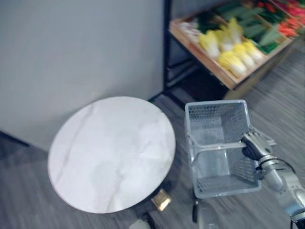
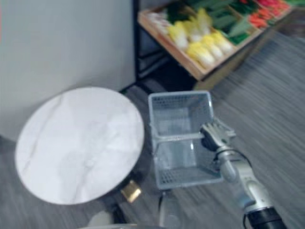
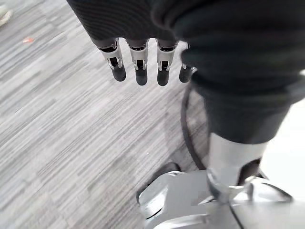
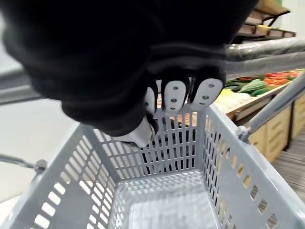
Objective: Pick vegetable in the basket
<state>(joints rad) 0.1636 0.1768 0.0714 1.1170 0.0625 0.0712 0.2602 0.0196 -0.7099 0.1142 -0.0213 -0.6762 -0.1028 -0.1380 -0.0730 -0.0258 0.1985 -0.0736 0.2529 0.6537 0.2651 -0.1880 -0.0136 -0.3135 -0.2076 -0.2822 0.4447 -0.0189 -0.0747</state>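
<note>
**Right hand**, at the right wall of the basket: back and wrist silver-grey, palm side under a dark ribbed cover. The right fingers are pale silver, and each pad is pierced by small round holes.

**Right forearm**, outward from the basket: a smooth silver-grey cylinder with a rounded joint behind the wrist. It turns black farther from the basket.

**Left hand**: the same dark ribbed cover. The left fingers are silver slotted links ending in glossy dark tips.

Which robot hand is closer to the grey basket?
Right. The right hand is curled round the handle of the basket, touching it. The left hand hangs open over the floor, away from the basket.
</note>
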